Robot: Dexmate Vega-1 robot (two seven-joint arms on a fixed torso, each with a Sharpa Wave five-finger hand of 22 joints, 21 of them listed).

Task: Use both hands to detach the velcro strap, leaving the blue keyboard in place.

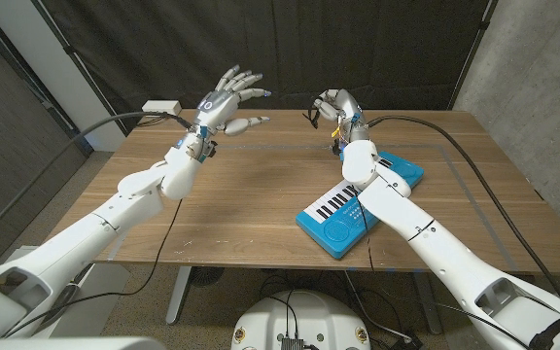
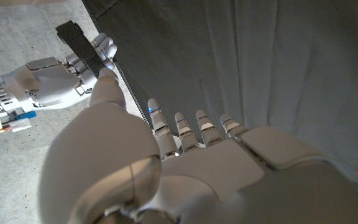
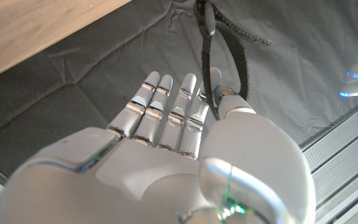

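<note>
Strap (image 1: 316,110) hangs pinched in the right hand (image 1: 339,109) fingers, raised clear of the blue keyboard (image 1: 358,202) lying diagonally on the surface (image 1: 251,209), while the left hand (image 1: 227,104) hovers with fingers spread, well apart. In the right wrist view the velcro strap (image 3: 227,43) loops lengthwise beyond the fingertips (image 3: 185,84); such a thin pinch could slip and drop it onto the keys.

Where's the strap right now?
The strap is in the right hand, pinched and lifted above the table's far edge, beyond the blue keyboard; the right wrist view shows it looped.

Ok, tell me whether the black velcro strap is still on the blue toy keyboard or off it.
Off: the black velcro strap hangs pinched in the raised right hand, above the wooden table, apart from the blue toy keyboard.
</note>
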